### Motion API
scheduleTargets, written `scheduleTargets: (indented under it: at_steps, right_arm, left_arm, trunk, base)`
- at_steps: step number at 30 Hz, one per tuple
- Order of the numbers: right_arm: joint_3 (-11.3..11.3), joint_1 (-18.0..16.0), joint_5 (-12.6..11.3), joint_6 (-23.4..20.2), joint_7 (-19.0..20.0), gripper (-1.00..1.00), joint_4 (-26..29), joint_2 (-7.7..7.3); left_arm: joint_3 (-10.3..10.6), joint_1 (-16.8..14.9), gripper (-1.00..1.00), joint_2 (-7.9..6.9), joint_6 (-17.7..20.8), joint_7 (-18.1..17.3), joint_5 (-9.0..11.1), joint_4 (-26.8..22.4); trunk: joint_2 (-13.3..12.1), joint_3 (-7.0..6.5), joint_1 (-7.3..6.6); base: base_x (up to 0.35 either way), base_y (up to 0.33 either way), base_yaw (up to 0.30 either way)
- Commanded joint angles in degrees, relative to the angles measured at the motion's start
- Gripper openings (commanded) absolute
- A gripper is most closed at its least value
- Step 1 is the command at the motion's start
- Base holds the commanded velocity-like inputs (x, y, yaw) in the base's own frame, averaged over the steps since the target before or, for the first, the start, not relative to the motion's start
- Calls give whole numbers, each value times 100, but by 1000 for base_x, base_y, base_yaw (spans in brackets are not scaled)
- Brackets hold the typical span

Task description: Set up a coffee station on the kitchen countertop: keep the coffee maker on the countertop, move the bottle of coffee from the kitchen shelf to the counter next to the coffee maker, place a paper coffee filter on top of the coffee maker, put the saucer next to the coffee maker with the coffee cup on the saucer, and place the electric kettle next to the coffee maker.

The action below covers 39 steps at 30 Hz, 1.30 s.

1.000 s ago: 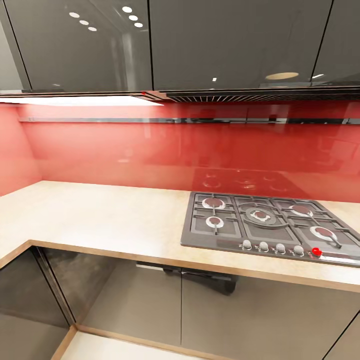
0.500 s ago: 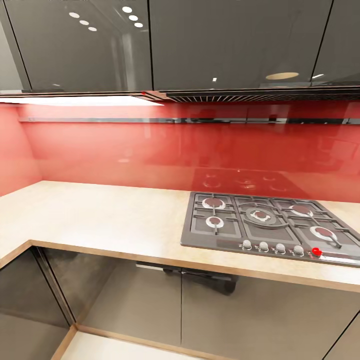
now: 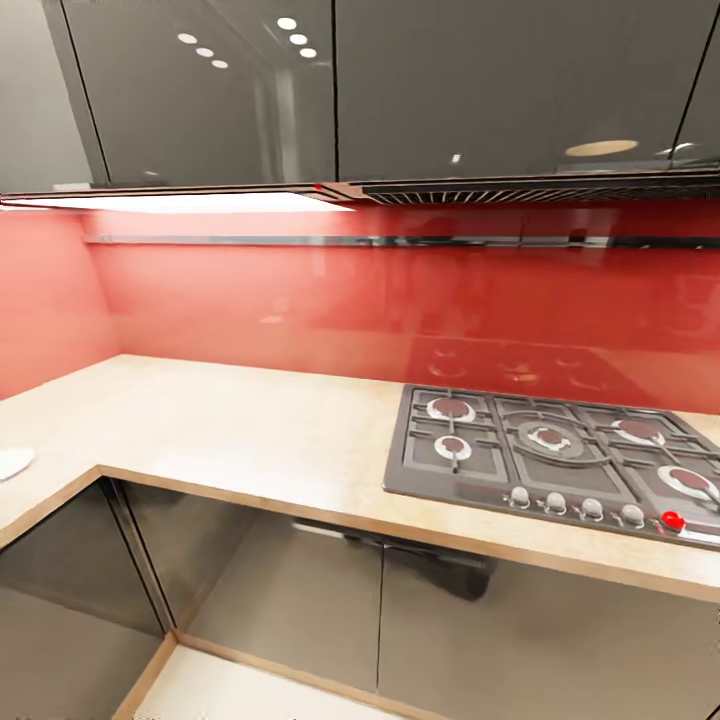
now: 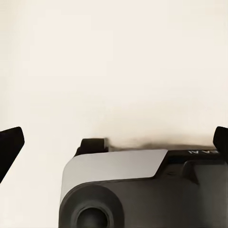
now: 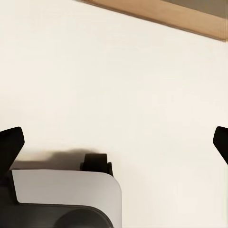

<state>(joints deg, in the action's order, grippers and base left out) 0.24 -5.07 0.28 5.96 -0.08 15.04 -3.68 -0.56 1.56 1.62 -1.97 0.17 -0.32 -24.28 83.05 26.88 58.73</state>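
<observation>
My left gripper is open over a plain pale surface, its dark fingertips far apart and nothing between them. My right gripper is open too, with dark fingertips spread wide over the same kind of pale surface. A small flat white object lies on the left leg of the beige worktop, cut off by the picture's edge; I cannot tell what it is. The coffee maker, bottle of coffee, kettle, cup and kitchen shelf are out of view.
A pale beige L-shaped worktop with a gas hob stands ahead, against a red backsplash. Glossy dark wall cabinets hang above, grey base cabinets below. A wood-coloured strip borders the pale floor.
The whole head view has shifted right and slightly down, so the camera has turned left. The small white object has come into view at the left edge.
</observation>
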Motion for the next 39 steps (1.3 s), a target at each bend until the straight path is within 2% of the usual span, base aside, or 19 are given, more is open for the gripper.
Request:
scheduleTargets:
  at_steps: [1, 12, 39]
  right_arm:
    - [2, -3, 4, 19, -1, 100, -4, -1]
    - [11, 6, 7, 26, -8, 100, -7, 7]
    - [20, 6, 14, 24, -18, 100, -17, 23]
  left_arm:
    - [-6, 2, 100, 1, -11, 2, -3, -8]
    - [-6, 2, 100, -5, -22, 1, -3, -6]
    - [-6, 2, 100, -8, -23, 1, -3, -7]
  trunk:
    - [3, 5, 0]
    - [3, 5, 0]
    - [3, 5, 0]
  base:
    - [-48, -170, 55]
    - [-23, -202, 172]
    - [0, -8, 273]
